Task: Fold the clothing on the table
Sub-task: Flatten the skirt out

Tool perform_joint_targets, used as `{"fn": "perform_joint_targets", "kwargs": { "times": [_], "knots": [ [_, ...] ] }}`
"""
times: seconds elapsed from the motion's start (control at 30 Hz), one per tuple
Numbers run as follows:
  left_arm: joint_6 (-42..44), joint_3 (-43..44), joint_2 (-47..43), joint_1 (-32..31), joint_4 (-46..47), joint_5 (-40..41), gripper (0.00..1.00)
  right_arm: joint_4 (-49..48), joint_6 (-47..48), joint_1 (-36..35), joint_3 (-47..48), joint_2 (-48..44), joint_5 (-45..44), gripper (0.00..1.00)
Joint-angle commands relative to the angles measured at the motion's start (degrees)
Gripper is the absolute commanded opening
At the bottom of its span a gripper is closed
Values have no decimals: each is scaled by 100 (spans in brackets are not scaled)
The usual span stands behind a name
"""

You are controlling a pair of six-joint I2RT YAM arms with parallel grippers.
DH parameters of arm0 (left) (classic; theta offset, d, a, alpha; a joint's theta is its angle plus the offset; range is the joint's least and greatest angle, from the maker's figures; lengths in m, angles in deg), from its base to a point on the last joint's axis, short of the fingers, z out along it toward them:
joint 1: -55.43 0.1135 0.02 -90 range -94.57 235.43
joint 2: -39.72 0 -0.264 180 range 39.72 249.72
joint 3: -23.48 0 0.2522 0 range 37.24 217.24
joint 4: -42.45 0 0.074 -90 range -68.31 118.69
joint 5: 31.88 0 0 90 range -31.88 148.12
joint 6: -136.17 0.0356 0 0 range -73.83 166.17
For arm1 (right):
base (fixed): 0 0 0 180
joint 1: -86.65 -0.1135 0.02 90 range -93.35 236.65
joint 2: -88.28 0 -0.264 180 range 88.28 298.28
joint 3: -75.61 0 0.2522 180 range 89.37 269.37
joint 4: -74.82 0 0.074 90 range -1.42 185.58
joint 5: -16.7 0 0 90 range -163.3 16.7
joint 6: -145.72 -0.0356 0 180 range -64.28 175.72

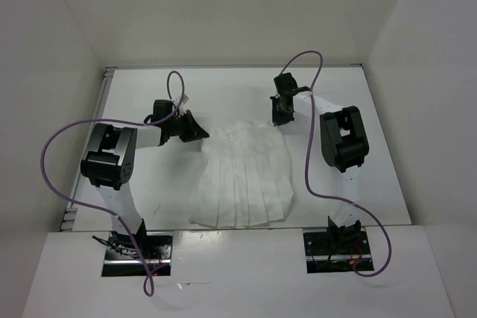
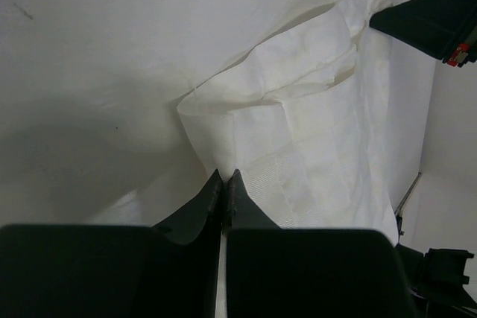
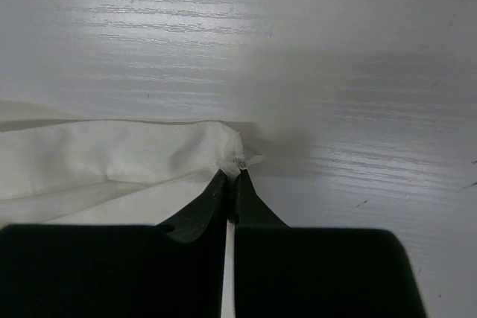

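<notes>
- Clothing (image 1: 242,176): a thin white garment lying flat near the middle of the table (image 1: 168,193). Lengthwise pleat-like creases fan out toward its wider near hem. The far edge is narrower and rumpled.
- Far-left corner: the left gripper (image 1: 200,129) has its jaws pressed together on the fabric edge. In the left wrist view the cloth rises in soft folds from the tips and casts a shadow on the tabletop.
- Far-right corner: the right gripper (image 1: 281,115) has its jaws closed on the very tip of the corner. A small bunched bit of fabric shows at the fingertips in the right wrist view.
- Surroundings: plain white walls (image 1: 223,13) enclose the table, and purple cables (image 1: 46,156) loop from both arms.
</notes>
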Motion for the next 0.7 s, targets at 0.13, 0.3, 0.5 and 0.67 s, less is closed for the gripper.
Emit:
{"fn": "perform_joint_targets", "kwargs": {
  "times": [0.13, 0.3, 0.5, 0.67],
  "knots": [
    [-88, 609, -1158, 363, -355, -284, 0, 519, -214, 261, 377, -1610, -964, 0],
    [-87, 830, -1688, 584, -560, -11, 0, 591, -426, 1000, 238, -2112, -261, 0],
    [-324, 601, -1794, 637, -288, -432, 0, 405, -426, 1001, 263, -2472, 565, 0],
    [-324, 864, -1794, 637, -401, -432, 0, 537, -373, 1001, 841, -2744, 653, 0]
  ]
}}
